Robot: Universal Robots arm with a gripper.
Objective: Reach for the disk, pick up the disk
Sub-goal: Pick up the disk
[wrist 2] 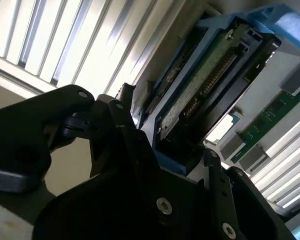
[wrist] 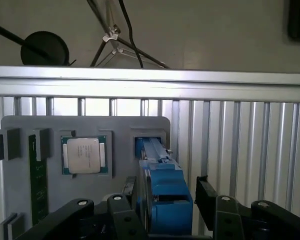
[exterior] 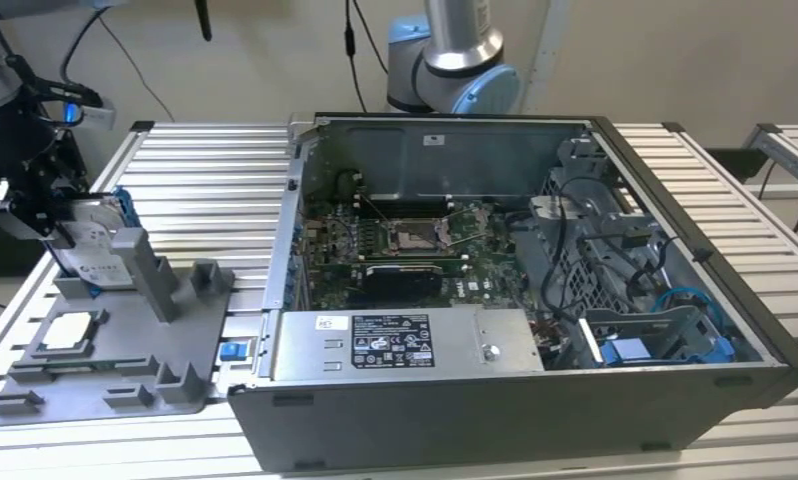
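Gripper (wrist: 165,202) is open, fingers (wrist: 205,195) straddling the disk (wrist: 162,182). The disk stands between them in the grey fixture (wrist: 115,125)

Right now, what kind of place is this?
Likely a robotics lab cell for PC assembly work: an open computer case on a slatted aluminium table, a grey parts fixture holding the disk, and a robot arm behind.
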